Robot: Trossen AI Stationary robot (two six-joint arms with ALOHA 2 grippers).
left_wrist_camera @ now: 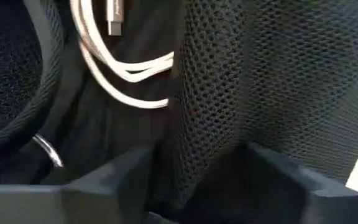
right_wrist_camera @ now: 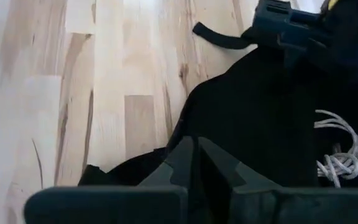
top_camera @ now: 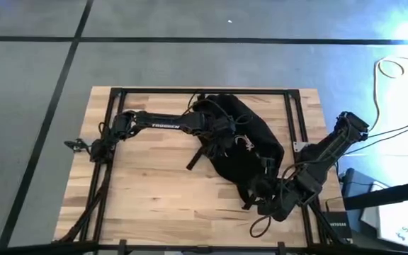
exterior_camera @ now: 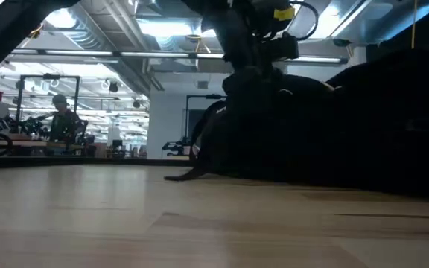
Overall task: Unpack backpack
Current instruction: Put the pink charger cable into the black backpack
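Pale wooden surface [top_camera: 154,177] filling the middle of the high view, bare planks open across its left half and lower left, black frame rails along its edges. Black fabric backpack [top_camera: 243,145] slumped right of centre, rounded and soft, running from the upper middle toward the lower right, one strap [top_camera: 195,157] poking out onto bare wood at its left side. Left end effector [top_camera: 227,134] pressed into the top of the backpack near frame centre, fingers [left_wrist_camera: 104,180] spread apart around a fold of black mesh [left_wrist_camera: 210,106]. Right end effector [top_camera: 264,202] at the backpack's lower right corner, close to the surface's right edge, fingers [right_wrist_camera: 182,163] pinched together on black fabric. White cable [left_wrist_camera: 126,74] coiled inside the backpack, silver plug at its end.
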